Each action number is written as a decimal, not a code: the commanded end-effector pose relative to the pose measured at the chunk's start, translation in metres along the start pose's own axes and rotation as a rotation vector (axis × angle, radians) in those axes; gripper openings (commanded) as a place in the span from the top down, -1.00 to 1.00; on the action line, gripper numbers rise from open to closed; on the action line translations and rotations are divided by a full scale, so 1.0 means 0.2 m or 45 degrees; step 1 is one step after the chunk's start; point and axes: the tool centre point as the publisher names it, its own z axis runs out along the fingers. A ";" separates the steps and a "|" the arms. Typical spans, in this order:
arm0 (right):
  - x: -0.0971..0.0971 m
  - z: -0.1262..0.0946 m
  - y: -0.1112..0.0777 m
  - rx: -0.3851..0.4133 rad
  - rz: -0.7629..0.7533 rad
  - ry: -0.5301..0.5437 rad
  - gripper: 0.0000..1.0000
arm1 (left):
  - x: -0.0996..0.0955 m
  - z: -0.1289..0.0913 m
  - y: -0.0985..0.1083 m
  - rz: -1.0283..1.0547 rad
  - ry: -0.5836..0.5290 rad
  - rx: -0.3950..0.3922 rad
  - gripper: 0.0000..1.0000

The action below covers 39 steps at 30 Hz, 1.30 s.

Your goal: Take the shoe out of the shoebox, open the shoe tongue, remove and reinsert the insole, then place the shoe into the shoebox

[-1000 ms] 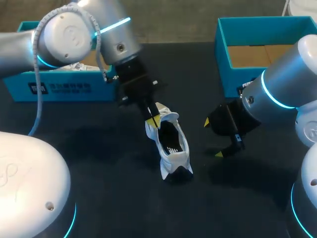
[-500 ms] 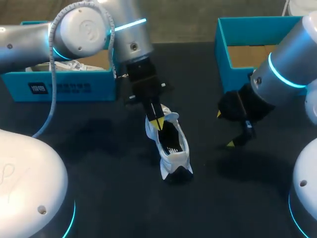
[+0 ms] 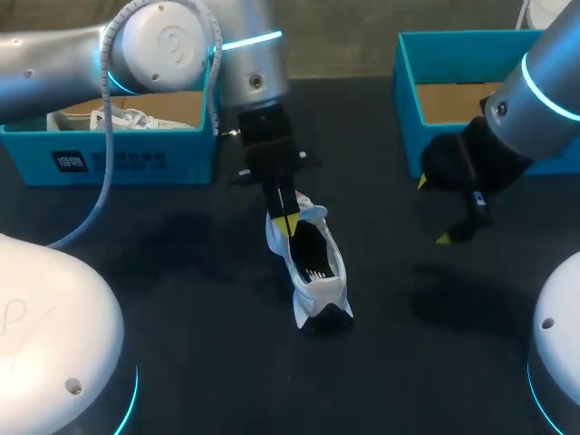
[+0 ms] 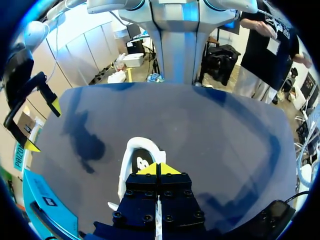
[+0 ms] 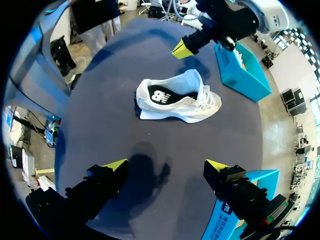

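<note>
White with a black inside, the shoe (image 3: 317, 290) stands on its sole on the dark desk (image 3: 163, 272), outside of both boxes. Its long axis runs slantwise. One end is toward the robot and a little to the right, and shows a black patch. The other end is away from the robot, under the left end effector (image 3: 288, 223). In the right wrist view the laces seem to be at this far end, so the toe may point away from the robot, but I cannot be sure.

The left end effector is clenched, its yellow tips pressed together just over the far rim of the shoe; I see nothing between them. The right end effector (image 3: 433, 210) is released, fingers wide apart, above the desk well to the right of the shoe.

Beyond the shoe to the left is a blue shoebox (image 3: 118, 161) with a second white shoe (image 3: 136, 120) inside. Beyond the shoe to the right is another blue box (image 3: 410, 127) with a brown cardboard floor. The front wall of the blue shoebox carries white print, too small to read. A white logo shows on the black inside of the shoe.
</note>
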 end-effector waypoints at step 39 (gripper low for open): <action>0.03 -0.49 -0.26 0.048 0.190 0.032 -1.00 | -0.07 0.27 0.10 0.017 0.092 -0.087 1.00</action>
